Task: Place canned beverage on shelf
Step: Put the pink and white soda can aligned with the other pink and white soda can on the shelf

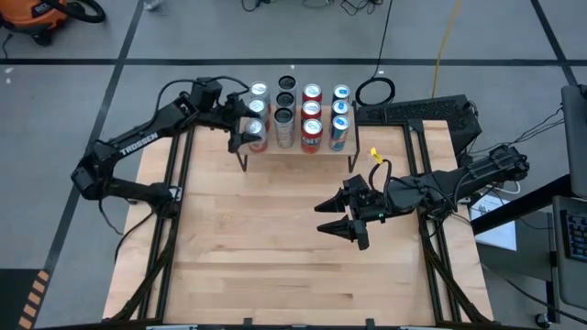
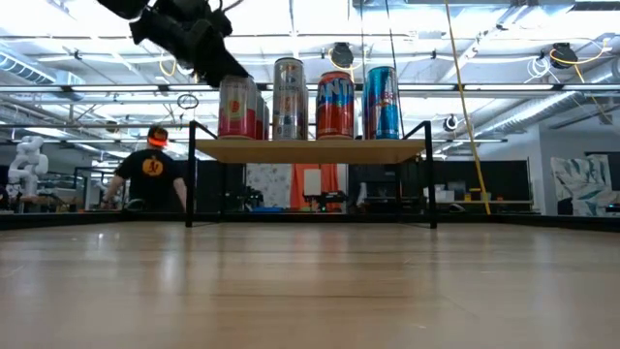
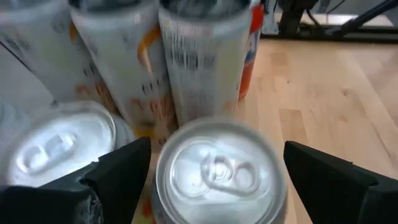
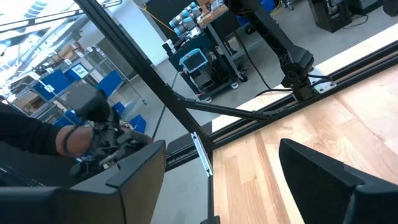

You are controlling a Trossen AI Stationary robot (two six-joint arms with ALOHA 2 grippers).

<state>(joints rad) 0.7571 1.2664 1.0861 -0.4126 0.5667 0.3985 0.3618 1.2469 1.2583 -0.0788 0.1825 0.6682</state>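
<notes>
The left gripper [image 1: 249, 134] hangs spread at the shelf's [image 1: 298, 150] left front corner, fingers [image 3: 118, 171] flanking – not pinching – the canned beverage [image 3: 219, 174] standing there among other cans [image 1: 312, 115]. The right gripper [image 1: 352, 225] waits spread over bare wooden tabletop [image 1: 266, 238] – well apart; a person [image 2: 150, 174] stands beyond.

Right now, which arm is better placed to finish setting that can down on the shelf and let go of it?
Left. The left gripper is at the shelf with its fingers open on either side of the front-left can. The right gripper hovers open over the bare tabletop, well short of the shelf.
</notes>
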